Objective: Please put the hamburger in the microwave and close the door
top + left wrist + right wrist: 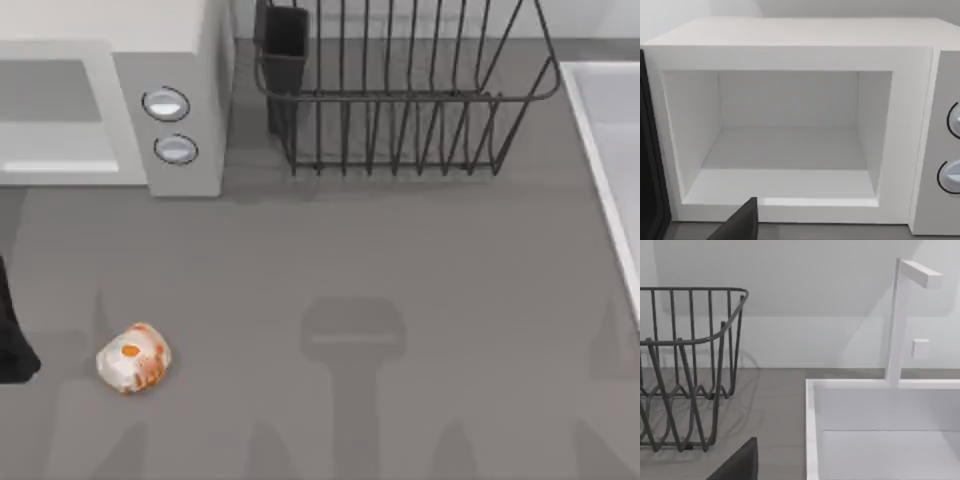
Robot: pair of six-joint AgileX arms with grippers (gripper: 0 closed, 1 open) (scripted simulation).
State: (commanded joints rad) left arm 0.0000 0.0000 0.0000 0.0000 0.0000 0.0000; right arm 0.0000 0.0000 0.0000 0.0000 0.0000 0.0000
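Whitish hamburger [133,357] on table [400,280], just beside left hand [12,335].

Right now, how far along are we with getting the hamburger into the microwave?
Done: the microwave stands open, its cavity bare in the left wrist view. In hand: nothing; the hamburger lies untouched on the table, near its left front. Left: pick it up, place it inside, then close the door.
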